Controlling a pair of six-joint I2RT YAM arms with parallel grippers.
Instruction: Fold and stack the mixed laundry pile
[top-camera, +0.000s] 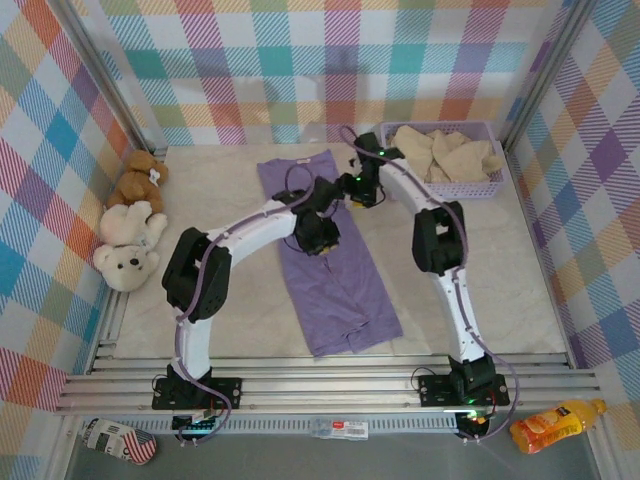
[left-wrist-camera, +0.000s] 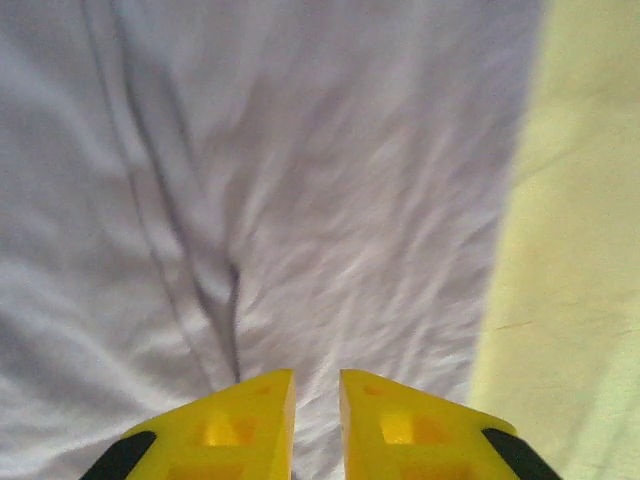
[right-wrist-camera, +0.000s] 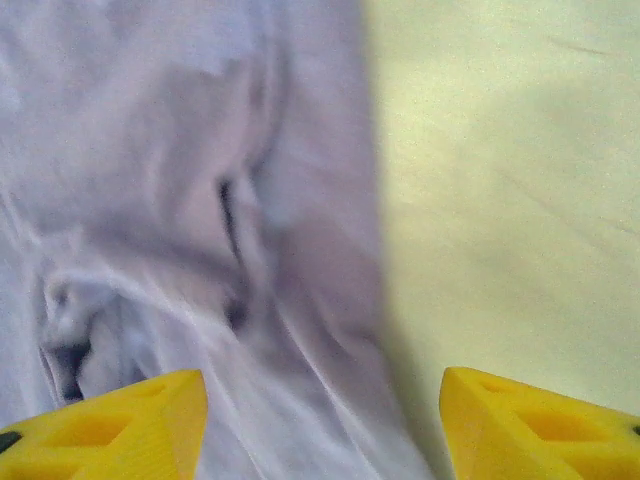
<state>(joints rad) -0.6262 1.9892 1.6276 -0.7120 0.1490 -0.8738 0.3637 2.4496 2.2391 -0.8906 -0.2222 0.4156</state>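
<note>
1. While the left end effector (left-wrist-camera: 317, 388) hangs just above the lavender shirt (left-wrist-camera: 300, 200), its fingers stand nearly together. A slim gap shows between them and no cloth is pinched there. The shirt's edge runs past at its 2 o'clock.
2. The right end effector (right-wrist-camera: 322, 400) is spread wide and empty, low over that same edge, with cloth at its 10 o'clock and bare desk (right-wrist-camera: 500, 200) at its 2 o'clock.
3. From overhead, both sit over the far half of the shirt. The shirt lies flat as a long strip through the middle of the desk, running from 12 to 6 o'clock.
4. The cream garment (top-camera: 445, 155) is bunched in the lavender basket (top-camera: 490, 186) at the desk's 1 o'clock corner and is not yet folded.
5. The step in hand looks like the shirt's next fold, probably end over end.
   - Each end effector should take one corner of the same end and pinch every layer there.
   - Both should rise together and carry the end along the 6-to-12 line.
   - The edges need to land square on each other.
   - The creases seen from the wrist cameras need pressing out first, or the stack will sit lumpy.
</note>
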